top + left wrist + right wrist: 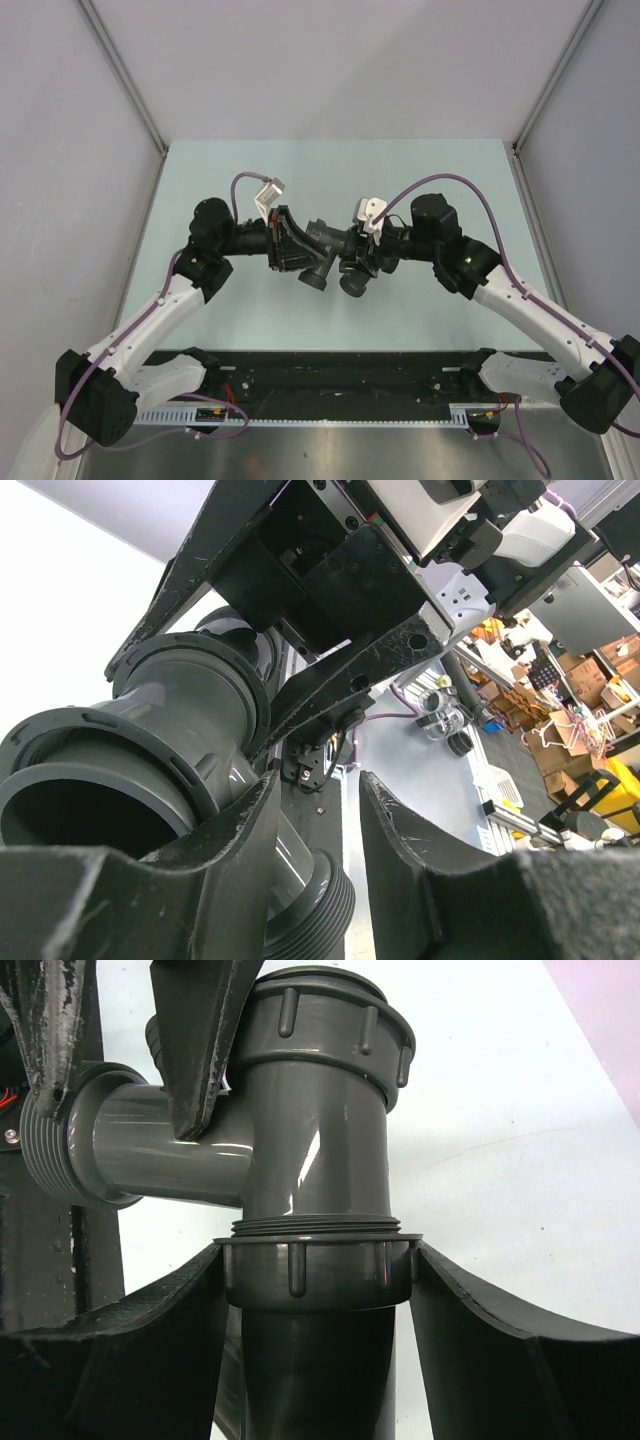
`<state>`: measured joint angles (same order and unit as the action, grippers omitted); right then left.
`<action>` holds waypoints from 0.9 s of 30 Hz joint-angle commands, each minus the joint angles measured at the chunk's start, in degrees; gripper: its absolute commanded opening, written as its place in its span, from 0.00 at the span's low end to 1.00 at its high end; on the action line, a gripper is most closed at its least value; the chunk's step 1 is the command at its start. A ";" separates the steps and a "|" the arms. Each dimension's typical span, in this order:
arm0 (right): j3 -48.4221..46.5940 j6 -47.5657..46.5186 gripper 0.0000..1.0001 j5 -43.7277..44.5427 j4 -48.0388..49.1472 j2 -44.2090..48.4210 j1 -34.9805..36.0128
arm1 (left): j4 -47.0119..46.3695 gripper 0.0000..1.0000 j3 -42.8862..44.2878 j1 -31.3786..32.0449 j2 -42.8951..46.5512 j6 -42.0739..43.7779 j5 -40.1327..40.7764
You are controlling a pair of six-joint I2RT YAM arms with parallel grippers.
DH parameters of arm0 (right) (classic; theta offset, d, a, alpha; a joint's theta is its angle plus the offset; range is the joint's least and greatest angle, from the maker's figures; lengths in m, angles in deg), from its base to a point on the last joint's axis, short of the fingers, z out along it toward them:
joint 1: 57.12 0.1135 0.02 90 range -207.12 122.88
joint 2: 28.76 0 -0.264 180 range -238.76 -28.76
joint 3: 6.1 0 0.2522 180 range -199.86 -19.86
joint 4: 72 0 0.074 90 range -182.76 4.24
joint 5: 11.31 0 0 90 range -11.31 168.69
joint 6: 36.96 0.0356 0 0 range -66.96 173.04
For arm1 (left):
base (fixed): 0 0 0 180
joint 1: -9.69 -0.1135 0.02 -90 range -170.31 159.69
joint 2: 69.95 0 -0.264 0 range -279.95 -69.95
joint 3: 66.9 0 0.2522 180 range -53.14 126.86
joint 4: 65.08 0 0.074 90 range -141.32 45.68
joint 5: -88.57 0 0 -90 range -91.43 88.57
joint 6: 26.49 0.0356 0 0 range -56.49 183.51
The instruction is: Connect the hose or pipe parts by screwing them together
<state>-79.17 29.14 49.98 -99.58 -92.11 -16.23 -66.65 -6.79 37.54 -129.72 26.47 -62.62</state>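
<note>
**Pipe joint held aloft in the right pincer**

The dark grey plastic branched fitting [315,1150], a tee with ribbed rings at its round ports, hangs in the air between the two pincers, clear of the bench. A straight tube [310,1370] of the same grey plastic runs out of its lower port, back between the right pincer's fingers towards that wrist. A ribbed collar [320,1272] sits at the joint where the two parts meet. A few turns of bare thread show just above the collar, on the fitting's side.

The right pincer [318,1255] is closed on this collar, one black finger pressed to each side of it. The fitting's main body stands out beyond the fingertips, and its far ringed port is open and unheld.

The left pincer [318,790] is part open at the fitting's side branch. The branch lies across its fingertips with the threaded end pointing towards the front of the bench. One finger [200,1050] lies across the branch close to the main body.

Seen from above, the two pincers face each other almost tip to tip. Below them lies the pale green bench [420,170]. Purple cables [450,180] loop over both forearms.
</note>
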 commanded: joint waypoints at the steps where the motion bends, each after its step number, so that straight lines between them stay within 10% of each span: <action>1: -2.21 2.28 0.00 3.48 10.40 2.36 -1.07 | 2.06 0.41 -2.14 1.32 0.62 0.74 -2.09; 27: -2.13 4.04 0.00 2.26 12.68 4.02 -1.60 | 4.34 0.38 -5.74 2.82 3.70 2.85 10.38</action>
<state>-78.82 31.61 55.07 -92.26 -91.57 -17.43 -63.17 -12.45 40.39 -126.77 26.67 -57.55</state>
